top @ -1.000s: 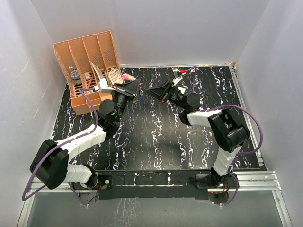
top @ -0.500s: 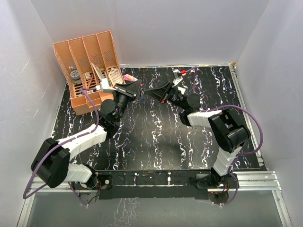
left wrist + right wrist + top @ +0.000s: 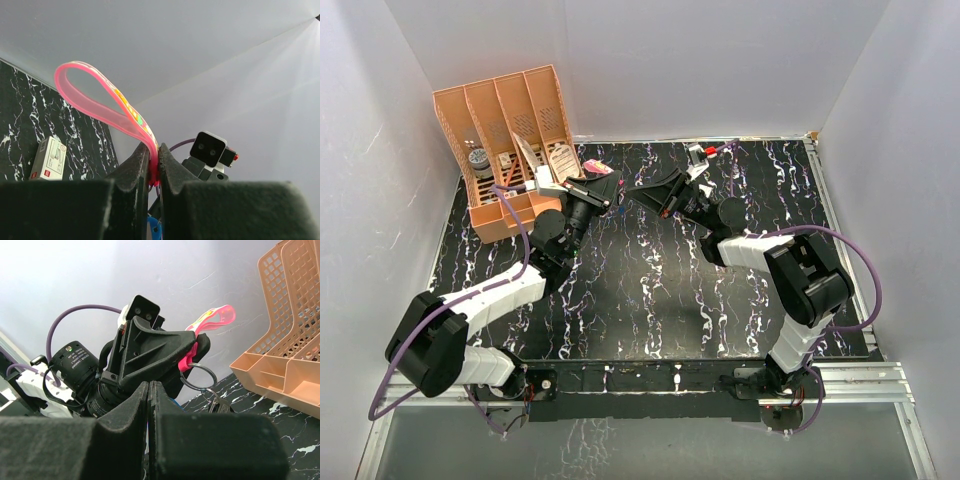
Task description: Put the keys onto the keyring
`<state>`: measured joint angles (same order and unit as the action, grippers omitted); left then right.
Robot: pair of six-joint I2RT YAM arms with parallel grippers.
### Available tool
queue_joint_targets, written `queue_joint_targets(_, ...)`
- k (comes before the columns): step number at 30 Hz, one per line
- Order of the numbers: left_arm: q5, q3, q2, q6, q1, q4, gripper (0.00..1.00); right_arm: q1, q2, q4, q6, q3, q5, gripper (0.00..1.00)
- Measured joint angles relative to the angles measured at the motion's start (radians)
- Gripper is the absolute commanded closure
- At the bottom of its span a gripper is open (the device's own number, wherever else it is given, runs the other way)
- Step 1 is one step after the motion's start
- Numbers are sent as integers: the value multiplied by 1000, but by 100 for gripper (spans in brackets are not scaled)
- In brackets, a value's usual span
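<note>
My left gripper (image 3: 607, 188) (image 3: 153, 150) is shut on the keyring's pink strap fob (image 3: 95, 97), held above the table's back middle. In the right wrist view the fob (image 3: 212, 320) sticks out of the left gripper's fingers and the silver ring (image 3: 198, 377) hangs below it. A dark-headed key (image 3: 218, 404) dangles from the ring. A bit of the blue key (image 3: 154, 227) shows just under the left fingers; what holds it is hidden. My right gripper (image 3: 638, 197) (image 3: 149, 385) is shut, close in front of the left one, with nothing visible between its jaws.
An orange mesh organizer (image 3: 505, 140) stands at the back left, also visible in the right wrist view (image 3: 285, 340). A small white box (image 3: 48, 159) lies on the black marbled table (image 3: 650, 290). White walls enclose the table.
Both grippers have shifted only slightly and stay tip to tip. The left one still holds the pink fob.
</note>
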<state>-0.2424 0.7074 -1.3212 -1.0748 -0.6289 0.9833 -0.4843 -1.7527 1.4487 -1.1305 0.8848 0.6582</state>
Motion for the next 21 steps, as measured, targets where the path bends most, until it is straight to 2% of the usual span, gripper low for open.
queue_joint_targets(21,20,0,-24,-3,-8,11,100,0,0,0,-3,0,-1,100)
